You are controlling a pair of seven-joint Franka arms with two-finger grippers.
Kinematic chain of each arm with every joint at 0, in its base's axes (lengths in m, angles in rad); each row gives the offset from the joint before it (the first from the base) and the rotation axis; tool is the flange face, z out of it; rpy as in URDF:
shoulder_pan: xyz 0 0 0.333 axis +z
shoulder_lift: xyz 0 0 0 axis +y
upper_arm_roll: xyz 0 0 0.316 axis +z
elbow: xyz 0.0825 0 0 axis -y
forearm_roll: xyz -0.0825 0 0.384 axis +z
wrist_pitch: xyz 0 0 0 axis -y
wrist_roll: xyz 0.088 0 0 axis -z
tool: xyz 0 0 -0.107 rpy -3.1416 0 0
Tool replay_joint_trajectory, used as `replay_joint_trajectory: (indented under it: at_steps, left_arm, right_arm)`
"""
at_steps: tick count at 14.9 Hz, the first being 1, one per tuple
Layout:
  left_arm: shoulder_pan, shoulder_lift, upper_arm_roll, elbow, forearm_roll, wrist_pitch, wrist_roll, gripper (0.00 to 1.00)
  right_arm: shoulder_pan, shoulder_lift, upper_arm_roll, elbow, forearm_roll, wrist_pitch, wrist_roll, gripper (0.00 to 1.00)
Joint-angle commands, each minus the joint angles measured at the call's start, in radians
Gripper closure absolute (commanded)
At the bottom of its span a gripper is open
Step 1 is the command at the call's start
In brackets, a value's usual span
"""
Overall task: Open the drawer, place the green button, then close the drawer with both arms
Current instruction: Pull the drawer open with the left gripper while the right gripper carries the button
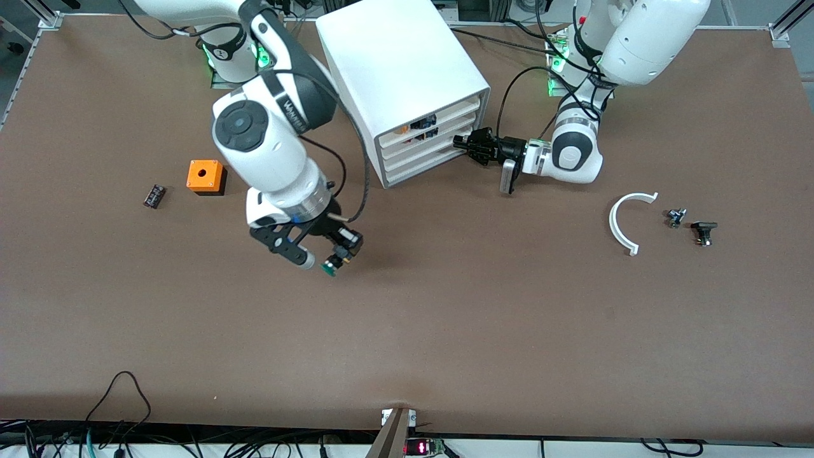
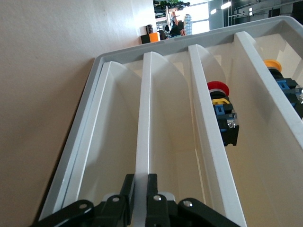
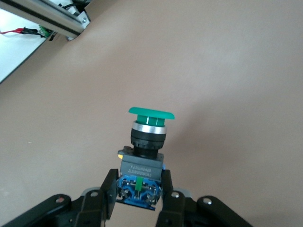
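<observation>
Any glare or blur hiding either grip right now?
Front view: even light, soft shadows, no glare on the cabinet. Left wrist view: bright window behind, yet the left gripper shows sharp on the drawer lip. Right wrist view: the button is crisp in the right gripper.

Brown table (image 1: 445, 331), cables (image 1: 121, 407) along its nearer edge, aluminium frame rails (image 1: 785, 25) at corners

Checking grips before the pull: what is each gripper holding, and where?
Right gripper: the button by its blue rear block. Left gripper: the drawer front's edge.
</observation>
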Motion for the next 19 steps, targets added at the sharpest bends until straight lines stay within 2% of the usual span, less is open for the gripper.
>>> replay_joint_trajectory:
  at_steps: [1, 4, 7, 13, 14, 15, 17, 19]
  left_arm:
    - [0.031, -0.006, 0.023, 0.069, 0.1, 0.019, -0.073, 1.0]
    - [0.063, 0.0, 0.057, 0.187, 0.26, 0.015, -0.213, 1.0]
    - [0.115, 0.028, 0.057, 0.313, 0.407, 0.009, -0.31, 1.0]
    - [0.134, 0.118, 0.057, 0.456, 0.437, 0.009, -0.327, 1.0]
    - [0.132, 0.118, 0.057, 0.458, 0.437, 0.009, -0.337, 0.53]
    - [0.137, 0.117, 0.057, 0.456, 0.438, 0.009, -0.324, 0.01]
    - [0.14, 0.094, 0.057, 0.473, 0.437, 0.007, -0.347, 0.0]
    - [0.149, 0.087, 0.059, 0.519, 0.438, -0.051, -0.409, 0.0]
  right_arm:
    - [0.04, 0.023, -0.006, 0.049, -0.04, -0.025, 0.121, 1.0]
    - [0.066, 0.024, -0.006, 0.05, -0.046, -0.025, 0.188, 1.0]
    - [0.071, 0.026, -0.006, 0.05, -0.046, -0.028, 0.205, 1.0]
    - [0.095, 0.043, -0.008, 0.069, -0.047, -0.029, 0.268, 1.0]
    - [0.109, 0.053, -0.009, 0.081, -0.051, -0.031, 0.293, 1.0]
    - [0.119, 0.061, -0.009, 0.09, -0.067, -0.031, 0.32, 1.0]
    - [0.145, 0.08, -0.009, 0.098, -0.092, -0.028, 0.374, 1.0]
    - [0.171, 0.109, -0.009, 0.134, -0.097, -0.029, 0.438, 1.0]
